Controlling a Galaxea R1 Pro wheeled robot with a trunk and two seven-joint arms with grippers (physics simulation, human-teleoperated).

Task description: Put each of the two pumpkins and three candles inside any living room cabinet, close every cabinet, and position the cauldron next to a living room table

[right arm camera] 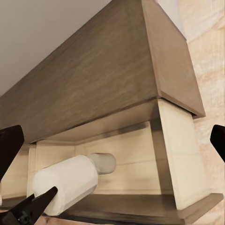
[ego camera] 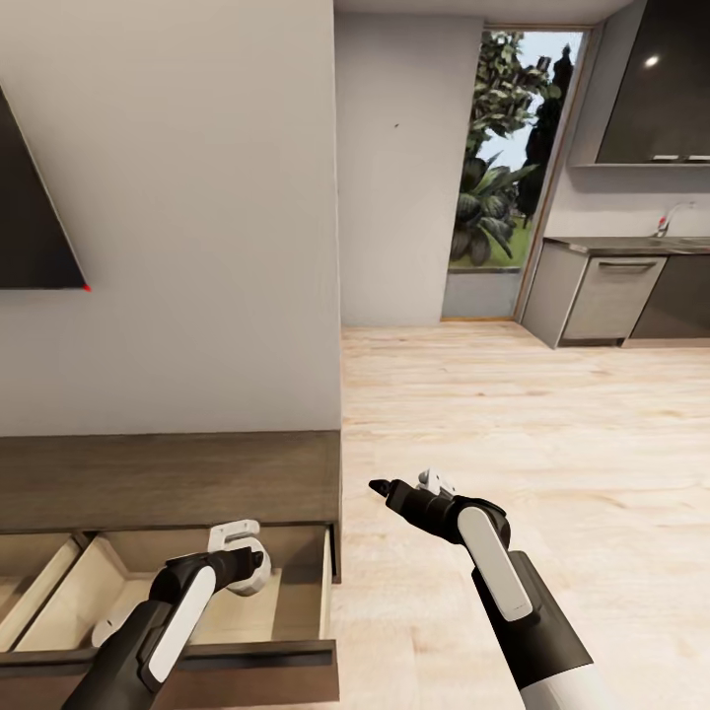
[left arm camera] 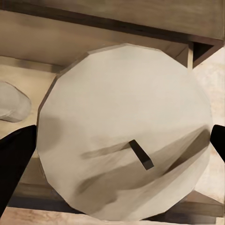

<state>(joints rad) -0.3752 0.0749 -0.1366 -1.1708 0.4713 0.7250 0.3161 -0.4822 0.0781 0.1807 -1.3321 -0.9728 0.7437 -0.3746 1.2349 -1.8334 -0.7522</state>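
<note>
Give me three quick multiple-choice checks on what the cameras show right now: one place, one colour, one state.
1. Where is the left pincer?
A. Over the open drawer of the cabinet
B. Beside the kitchen sink
C. Against the glass door

2. What colour is the inside of the open drawer?
A. Black
B. Pale beige
C. Bright orange

3. How is the right pincer?
A. Shut on a pumpkin
B. Shut on a candle
C. Open and empty

Key:
1 A: in the head view the left pincer hangs above the open drawer of the cabinet, with the candle between its fingers.
2 B: the drawer's walls and floor are pale beige against the dark brown fronts.
3 C: the right pincer sits over the floor, and its wrist view shows its fingers spread wide with nothing between them.
</note>
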